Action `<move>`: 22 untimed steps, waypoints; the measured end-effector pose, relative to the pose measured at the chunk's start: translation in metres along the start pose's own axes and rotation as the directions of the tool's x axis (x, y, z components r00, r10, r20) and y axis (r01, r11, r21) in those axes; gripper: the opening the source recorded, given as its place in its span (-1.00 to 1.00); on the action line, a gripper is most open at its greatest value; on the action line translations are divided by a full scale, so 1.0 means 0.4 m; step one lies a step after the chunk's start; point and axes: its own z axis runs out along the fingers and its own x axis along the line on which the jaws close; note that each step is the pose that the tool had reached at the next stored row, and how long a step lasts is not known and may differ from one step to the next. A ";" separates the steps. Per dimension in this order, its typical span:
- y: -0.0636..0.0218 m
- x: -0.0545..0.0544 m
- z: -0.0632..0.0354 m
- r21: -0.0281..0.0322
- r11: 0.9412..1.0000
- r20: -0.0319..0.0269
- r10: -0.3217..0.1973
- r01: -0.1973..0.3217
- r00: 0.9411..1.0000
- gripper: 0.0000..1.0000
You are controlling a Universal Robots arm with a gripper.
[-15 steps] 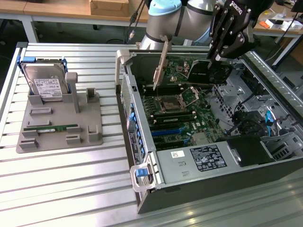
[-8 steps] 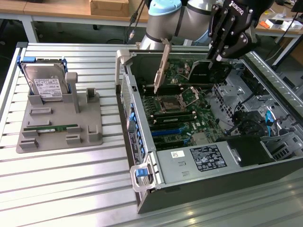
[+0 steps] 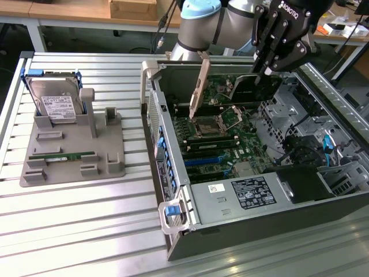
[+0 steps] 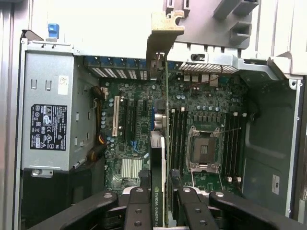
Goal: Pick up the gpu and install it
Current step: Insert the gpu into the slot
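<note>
Black gpu (image 4: 157,160) upright within gripper (image 4: 159,184)

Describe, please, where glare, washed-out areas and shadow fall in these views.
Exterior view: pale glare streaks the ribbed aluminium table, while the open grey computer case is shaded inside. Wrist view: the table beyond the case is washed out white; the flat black gpu card in the gripper reads dark against the green motherboard.

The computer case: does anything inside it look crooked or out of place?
Only the gpu: the gripper's fingers hold it at a slant above the motherboard, its metal bracket leaning, apparently not in a slot. Nothing looks damaged.
</note>
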 end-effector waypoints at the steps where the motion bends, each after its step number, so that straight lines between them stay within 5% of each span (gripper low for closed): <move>1: 0.000 0.000 0.000 0.000 1.000 0.000 -0.005 0.005 1.000 -0.48; 9: 0.000 0.000 0.000 -0.002 0.996 -0.003 -0.084 0.084 0.996 -0.48; 22: -0.018 0.002 0.029 -0.001 1.000 -0.001 -0.021 0.021 1.000 -0.48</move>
